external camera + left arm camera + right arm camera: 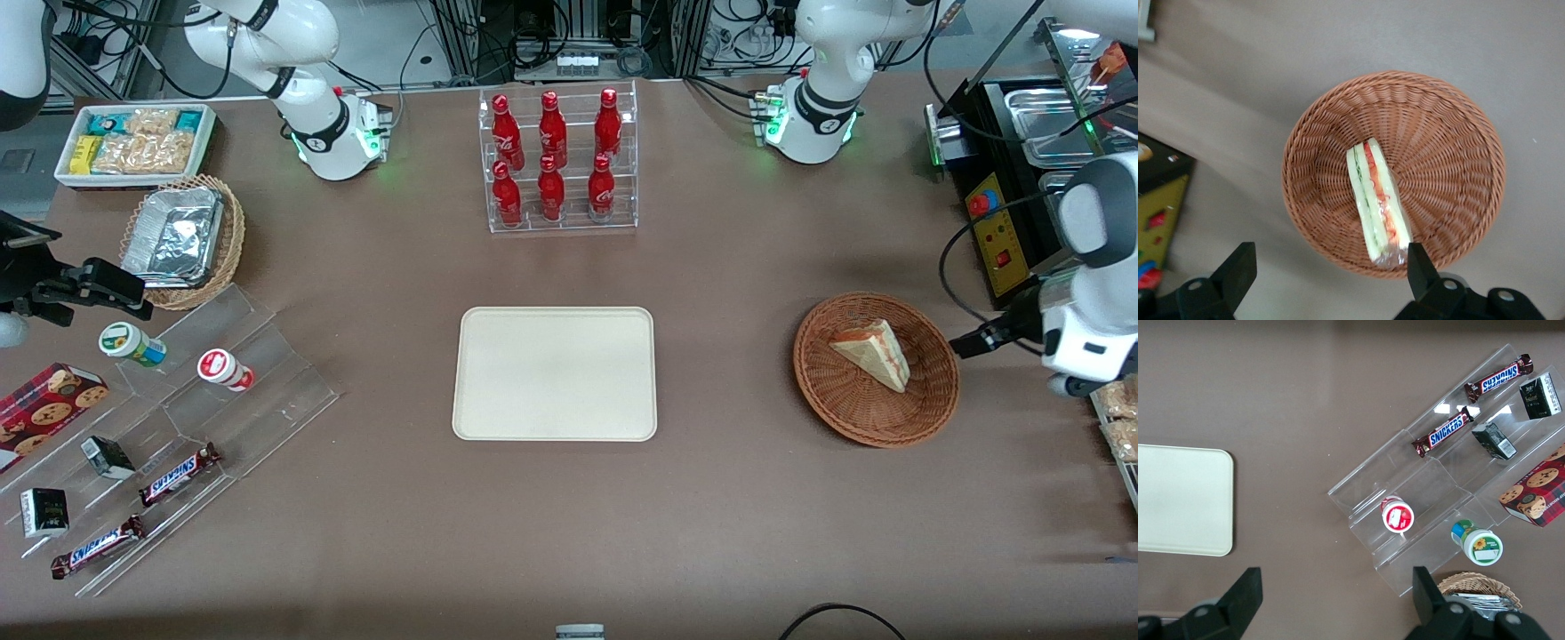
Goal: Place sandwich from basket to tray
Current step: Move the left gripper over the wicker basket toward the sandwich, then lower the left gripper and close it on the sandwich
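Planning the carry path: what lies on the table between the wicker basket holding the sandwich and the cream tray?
Nothing: in the front view only bare brown tabletop separates the basket from the tray. The gripper hangs open above the sandwich.

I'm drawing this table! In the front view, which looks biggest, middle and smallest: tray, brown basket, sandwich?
1. The tray looks biggest.
2. The basket comes next.
3. The sandwich, lying in the basket, looks smallest.

The gripper hangs open above the basket, holding nothing.

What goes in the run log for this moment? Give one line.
stage: approach | gripper: above basket, jaws open, empty | sandwich: in basket, untouched | tray: nothing on it
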{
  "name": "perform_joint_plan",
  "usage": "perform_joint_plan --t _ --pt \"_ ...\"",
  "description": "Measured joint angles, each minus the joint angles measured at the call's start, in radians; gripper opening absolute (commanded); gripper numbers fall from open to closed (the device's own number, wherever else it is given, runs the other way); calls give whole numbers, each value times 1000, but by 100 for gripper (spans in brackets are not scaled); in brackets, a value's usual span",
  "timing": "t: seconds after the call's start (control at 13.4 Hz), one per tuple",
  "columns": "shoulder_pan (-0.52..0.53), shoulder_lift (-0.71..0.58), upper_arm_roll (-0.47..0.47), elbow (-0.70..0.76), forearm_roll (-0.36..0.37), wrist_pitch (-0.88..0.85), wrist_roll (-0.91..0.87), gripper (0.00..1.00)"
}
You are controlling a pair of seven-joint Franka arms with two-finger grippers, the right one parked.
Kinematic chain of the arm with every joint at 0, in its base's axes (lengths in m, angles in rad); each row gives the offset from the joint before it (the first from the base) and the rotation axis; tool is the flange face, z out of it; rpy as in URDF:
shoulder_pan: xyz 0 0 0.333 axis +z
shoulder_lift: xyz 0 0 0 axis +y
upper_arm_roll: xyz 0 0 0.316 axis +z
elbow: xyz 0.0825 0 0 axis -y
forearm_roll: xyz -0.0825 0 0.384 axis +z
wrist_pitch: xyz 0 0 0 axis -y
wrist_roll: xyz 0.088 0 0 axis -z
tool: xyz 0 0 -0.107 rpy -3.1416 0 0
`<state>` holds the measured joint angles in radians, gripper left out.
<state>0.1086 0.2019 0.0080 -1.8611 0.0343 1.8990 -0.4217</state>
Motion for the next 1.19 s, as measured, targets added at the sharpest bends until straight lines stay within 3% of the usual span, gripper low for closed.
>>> perform_joint_plan --t 0.6,1.19 --pt "8 -2 0 -285 -1 334 -263 100" --pt "3 54 -9 -331 -86 477 -352 100"
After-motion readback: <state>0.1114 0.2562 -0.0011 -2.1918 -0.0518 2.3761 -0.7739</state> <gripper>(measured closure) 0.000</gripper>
